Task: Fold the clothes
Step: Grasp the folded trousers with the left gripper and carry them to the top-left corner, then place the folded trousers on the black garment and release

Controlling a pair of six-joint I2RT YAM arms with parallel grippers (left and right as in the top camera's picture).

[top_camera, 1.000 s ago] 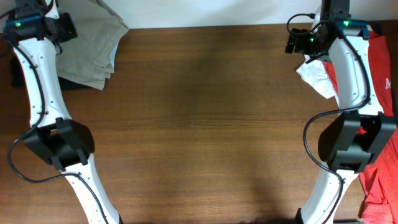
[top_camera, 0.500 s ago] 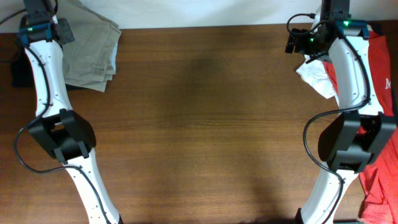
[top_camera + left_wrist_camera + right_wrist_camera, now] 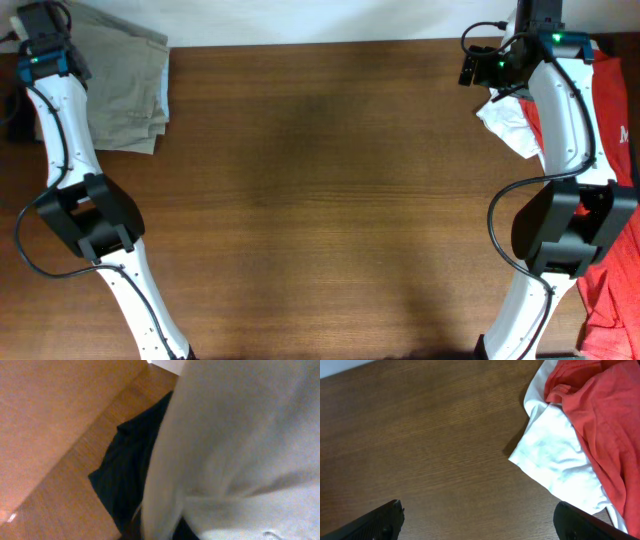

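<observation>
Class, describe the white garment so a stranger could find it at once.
On the wooden table, look to the far right corner, where clothes are heaped. The white garment pokes out from under the red garment onto bare wood; it is the only white piece there.

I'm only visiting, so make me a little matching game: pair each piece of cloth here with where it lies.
Things:
1. khaki folded garment
2. white cloth
3. red garment
4. dark cloth

Places:
A. along the right edge of the brown wooden table, lying over another cloth
B. on the table's far left corner
C. peeking out from under the red one
D. at the left edge, partly hidden by pale fabric

Pairs: 1-B, 2-C, 3-A, 4-D
</observation>
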